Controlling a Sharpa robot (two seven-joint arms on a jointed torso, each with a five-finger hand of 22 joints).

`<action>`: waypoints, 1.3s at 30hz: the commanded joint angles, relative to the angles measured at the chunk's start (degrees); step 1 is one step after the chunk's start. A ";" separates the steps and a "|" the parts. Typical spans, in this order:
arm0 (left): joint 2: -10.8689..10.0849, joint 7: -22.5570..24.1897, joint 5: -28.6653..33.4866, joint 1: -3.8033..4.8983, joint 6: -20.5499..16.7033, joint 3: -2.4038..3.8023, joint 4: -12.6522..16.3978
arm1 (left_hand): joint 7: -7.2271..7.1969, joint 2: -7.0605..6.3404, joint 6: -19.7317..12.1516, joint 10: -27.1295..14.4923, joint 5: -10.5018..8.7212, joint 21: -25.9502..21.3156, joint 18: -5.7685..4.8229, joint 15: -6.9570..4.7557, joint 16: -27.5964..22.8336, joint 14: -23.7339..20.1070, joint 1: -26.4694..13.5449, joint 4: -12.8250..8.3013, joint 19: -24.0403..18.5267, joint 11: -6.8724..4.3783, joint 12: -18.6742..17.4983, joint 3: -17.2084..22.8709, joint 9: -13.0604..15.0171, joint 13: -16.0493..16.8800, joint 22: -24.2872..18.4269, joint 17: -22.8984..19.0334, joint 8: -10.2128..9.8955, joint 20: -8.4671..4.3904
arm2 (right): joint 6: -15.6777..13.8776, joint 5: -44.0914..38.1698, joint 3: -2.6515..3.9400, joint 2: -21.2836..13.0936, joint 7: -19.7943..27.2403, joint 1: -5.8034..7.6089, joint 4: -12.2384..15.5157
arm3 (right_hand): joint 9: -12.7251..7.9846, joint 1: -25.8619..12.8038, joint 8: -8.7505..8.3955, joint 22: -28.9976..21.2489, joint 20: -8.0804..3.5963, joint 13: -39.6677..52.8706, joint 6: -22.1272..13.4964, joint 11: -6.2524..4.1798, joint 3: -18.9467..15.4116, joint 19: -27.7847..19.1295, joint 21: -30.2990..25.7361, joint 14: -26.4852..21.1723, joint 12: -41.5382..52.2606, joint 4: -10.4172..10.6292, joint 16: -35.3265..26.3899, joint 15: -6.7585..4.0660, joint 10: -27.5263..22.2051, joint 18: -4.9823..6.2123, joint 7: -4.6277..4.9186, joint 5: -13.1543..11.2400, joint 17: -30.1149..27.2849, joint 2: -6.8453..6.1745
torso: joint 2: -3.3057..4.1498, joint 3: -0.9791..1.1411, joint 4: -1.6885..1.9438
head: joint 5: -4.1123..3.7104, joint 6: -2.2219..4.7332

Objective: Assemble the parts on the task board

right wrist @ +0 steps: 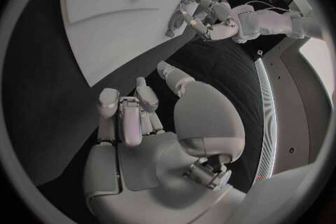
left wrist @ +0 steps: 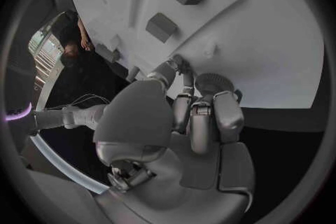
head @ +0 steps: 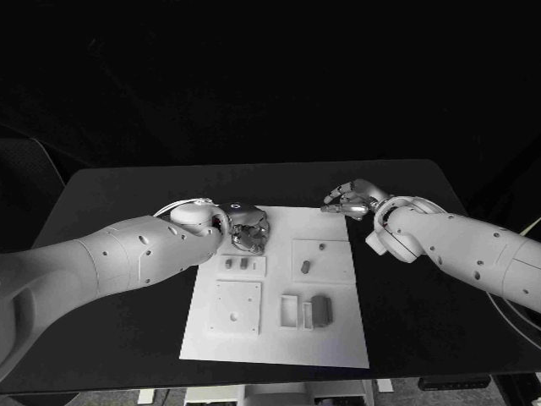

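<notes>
You have the white rectangular task board [head: 340, 338] lying flat in the middle of the matte black table [head: 124, 190], its long side running away from you. Its surface is divided into shallow raised square panels. The near-left panel [head: 237, 306] is plain with small holes. Next to it, one dark grey block-shaped part stands in a slotted holder. A small grey oblong part [head: 305, 267] lies on the right middle panel, and two small grey parts [head: 237, 263] sit on the left middle panel.

Your left hand [head: 248, 232], silver and many-jointed, hovers over the board's far-left area, fingers curled in tight with nothing visible between them. Your right hand [head: 355, 200] sits just off the board's far-right corner, over the bare table, fingers likewise curled inward and empty in the right wrist view.
</notes>
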 commanded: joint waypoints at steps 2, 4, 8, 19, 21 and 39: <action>-0.02 -0.36 -0.18 -0.05 0.83 -0.02 0.00 | 0.27 -0.56 -0.16 -0.45 0.22 8.23 1.24 0.11 4.26 11.90 -0.02 -0.10 -0.43 0.05 -0.02 0.00 -0.06 0.07 0.10 16.03 -0.20 -0.10 | 0.78 -0.15 0.02 0.04 0.56 -0.01 0.09 | -0.08 -0.43 0.27 -0.10 -0.02 -0.05 0.71 -0.14 0.34 0.39 3.39 -0.38 0.26 -0.14 0.75 -0.02 -0.33 0.75 1.01 0.24 0.01 0.06 | 0.00 0.03 0.00 | -0.01 -0.02; -0.04 -0.41 -0.18 -0.05 0.85 -0.02 -0.01 | 0.27 -0.56 -0.18 -0.45 0.22 8.22 1.24 0.11 4.25 11.88 -0.02 -0.11 -0.43 0.05 -0.02 0.01 -0.07 0.07 0.10 16.01 -0.21 -0.10 | 0.78 -0.15 0.02 0.04 0.56 -0.01 0.08 | -0.08 -0.43 0.27 -0.10 -0.02 -0.05 0.71 -0.14 0.34 0.39 3.39 -0.40 0.26 -0.14 0.74 -0.02 -0.33 0.75 1.01 0.24 -0.01 0.06 | 0.00 0.03 0.00 | -0.01 -0.02; -0.10 -0.38 -0.18 -0.05 0.87 -0.02 0.05 | 0.30 -0.54 -0.16 -0.45 0.23 8.22 1.24 0.11 4.26 11.90 -0.01 -0.10 -0.43 0.05 -0.03 0.03 -0.07 0.07 0.11 16.04 -0.21 -0.10 | 0.80 -0.15 0.02 0.01 0.57 -0.01 0.08 | -0.08 -0.44 0.27 -0.10 -0.02 -0.05 0.71 -0.14 0.34 0.39 3.39 -0.38 0.26 -0.14 0.75 -0.02 -0.33 0.75 1.01 0.24 0.01 0.07 | 0.01 0.03 -0.01 | -0.01 -0.02; -0.54 -0.33 -0.27 -0.05 0.84 -0.02 0.39 | 1.16 0.57 3.25 -0.44 0.40 8.13 1.24 0.08 4.50 12.24 0.89 -0.25 -0.46 -0.15 0.05 1.79 0.13 0.23 0.58 16.51 1.05 -0.18 | 0.79 -0.15 0.02 -0.02 0.59 -0.01 0.05 | -0.08 -0.45 0.27 -0.10 -0.02 -0.06 0.72 -0.15 0.35 0.39 3.39 -0.38 0.27 -0.14 0.76 -0.02 -0.32 0.75 1.01 0.24 0.01 0.07 | 0.01 0.02 -0.02 | -0.06 -0.06; -0.61 -0.25 -0.33 -0.05 0.87 -0.02 0.44 | 1.13 0.79 3.74 -0.44 0.58 8.12 1.24 0.07 4.60 12.36 1.32 -0.44 -0.47 -0.18 0.07 2.35 0.08 0.28 0.69 16.69 1.13 -0.20 | 0.78 -0.15 0.02 -0.01 0.60 -0.02 0.04 | -0.08 -0.45 0.27 -0.10 -0.02 -0.06 0.72 -0.15 0.35 0.39 3.39 -0.34 0.27 -0.14 0.78 -0.02 -0.32 0.75 1.01 0.24 0.05 0.07 | 0.01 0.01 -0.03 | -0.08 -0.07; -1.96 0.43 -0.28 -0.04 -0.20 0.00 2.14 | 1.07 1.14 5.31 -0.44 0.70 8.14 1.24 0.11 4.91 12.65 2.34 -0.92 -0.52 -0.20 0.25 3.97 -0.06 0.48 1.05 17.21 1.42 -0.22 | 0.78 -0.15 0.02 -0.10 0.64 -0.02 0.02 | -0.08 -0.48 0.28 -0.10 -0.02 -0.06 0.73 -0.15 0.36 0.40 3.40 -0.34 0.28 -0.14 0.78 -0.02 -0.31 0.75 1.01 0.24 0.04 0.07 | 0.00 0.02 -0.01 | -0.10 -0.13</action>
